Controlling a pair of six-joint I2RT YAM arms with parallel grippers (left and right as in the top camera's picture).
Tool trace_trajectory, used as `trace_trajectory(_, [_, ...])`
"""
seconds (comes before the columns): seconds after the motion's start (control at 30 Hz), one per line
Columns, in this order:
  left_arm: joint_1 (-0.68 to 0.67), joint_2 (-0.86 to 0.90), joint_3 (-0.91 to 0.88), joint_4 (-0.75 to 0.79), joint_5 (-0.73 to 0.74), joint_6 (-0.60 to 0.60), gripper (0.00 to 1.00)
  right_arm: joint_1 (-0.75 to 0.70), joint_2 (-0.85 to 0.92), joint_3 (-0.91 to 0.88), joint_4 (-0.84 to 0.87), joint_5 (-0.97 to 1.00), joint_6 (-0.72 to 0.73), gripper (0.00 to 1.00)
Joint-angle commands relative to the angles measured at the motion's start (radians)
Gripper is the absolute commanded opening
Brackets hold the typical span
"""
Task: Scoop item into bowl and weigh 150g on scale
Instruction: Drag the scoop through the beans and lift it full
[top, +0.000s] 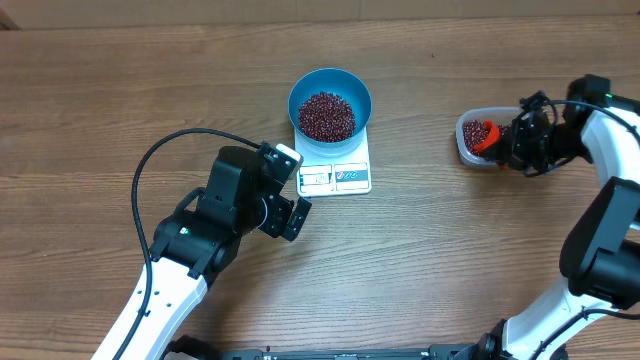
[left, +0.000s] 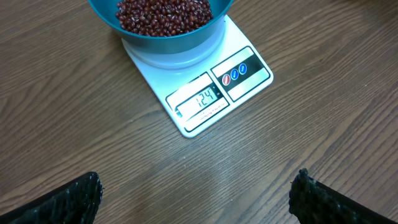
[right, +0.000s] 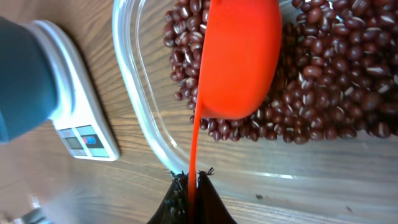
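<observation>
Even bright light, soft shadows, bowl (right: 22, 74) blurred

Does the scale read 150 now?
No, the scale display shows 124 in the left wrist view, with the blue bowl of beans on it.

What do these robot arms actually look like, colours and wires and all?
The left arm and right arm are smooth white shells with chunky black joints. A thin black cable loops beside the left one. The left tool has two black fingers with a rough, bumpy surface; the right tool is black too, with loose black wires nearby.
</observation>
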Motion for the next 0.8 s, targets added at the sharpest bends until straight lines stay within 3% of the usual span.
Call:
trace_trajectory(0.0, [0.004, 0.005, -0.005, 0.000, -0.007, -0.006, 1.00, -0.015, -0.002, -0.004, -0.009, -0.086, -0.028, 0.04])
trace_trajectory(0.4, [0.004, 0.005, -0.005, 0.000, -0.007, -0.006, 0.99, -0.112, -0.002, -0.004, -0.037, -0.158, -0.030, 0.04])
trace_trajectory(0.77, [0.004, 0.005, -0.005, 0.000, -0.007, -0.006, 1.00, -0.209, -0.002, -0.004, -0.103, -0.372, -0.194, 0.04])
